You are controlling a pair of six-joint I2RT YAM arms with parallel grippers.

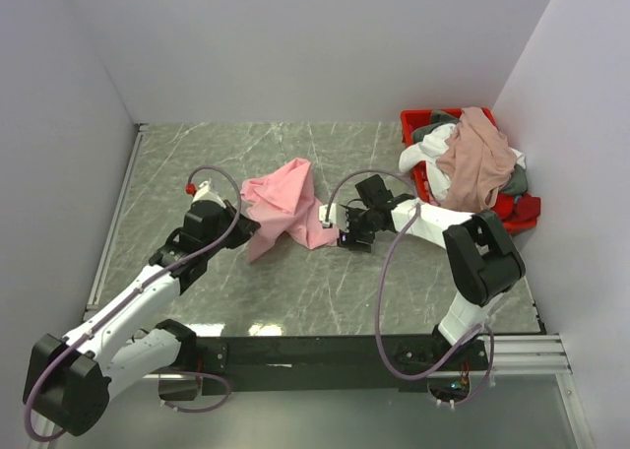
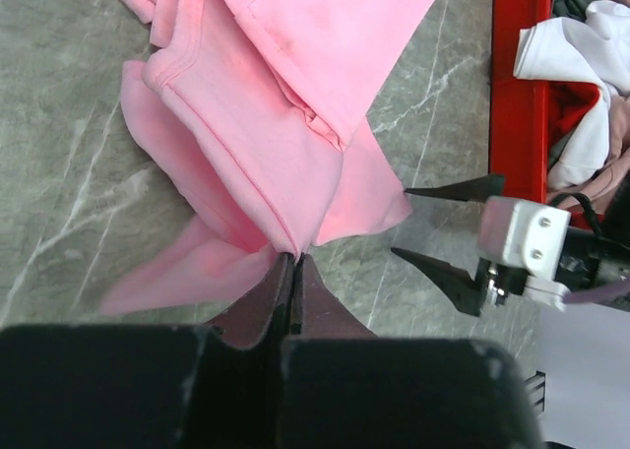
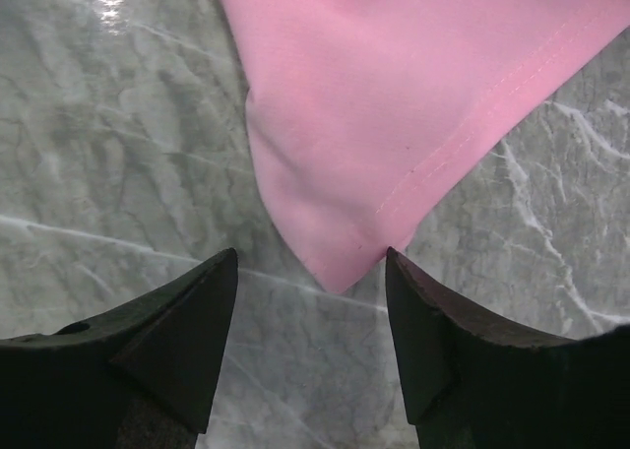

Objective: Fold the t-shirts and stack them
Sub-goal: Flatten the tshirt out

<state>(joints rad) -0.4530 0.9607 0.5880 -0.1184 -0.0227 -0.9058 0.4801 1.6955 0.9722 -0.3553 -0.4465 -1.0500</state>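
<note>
A light pink t-shirt (image 1: 285, 203) lies crumpled and partly raised on the marble table (image 1: 197, 163). My left gripper (image 1: 248, 226) is shut on a bunched fold at its left lower edge; in the left wrist view the cloth (image 2: 266, 104) is pinched at the closed tips (image 2: 293, 258). My right gripper (image 1: 345, 235) stands open just short of the shirt's right corner (image 3: 340, 262), which lies flat on the table ahead of the gap (image 3: 310, 259) without being gripped. The same open jaws (image 2: 400, 222) show in the left wrist view.
A red plastic bin (image 1: 408, 124) stands at the back right against the wall, heaped with a dusty rose shirt (image 1: 477, 159), a white one (image 1: 433, 165), a grey one (image 1: 435, 130) and a red one (image 1: 528, 209). White walls close the table on three sides.
</note>
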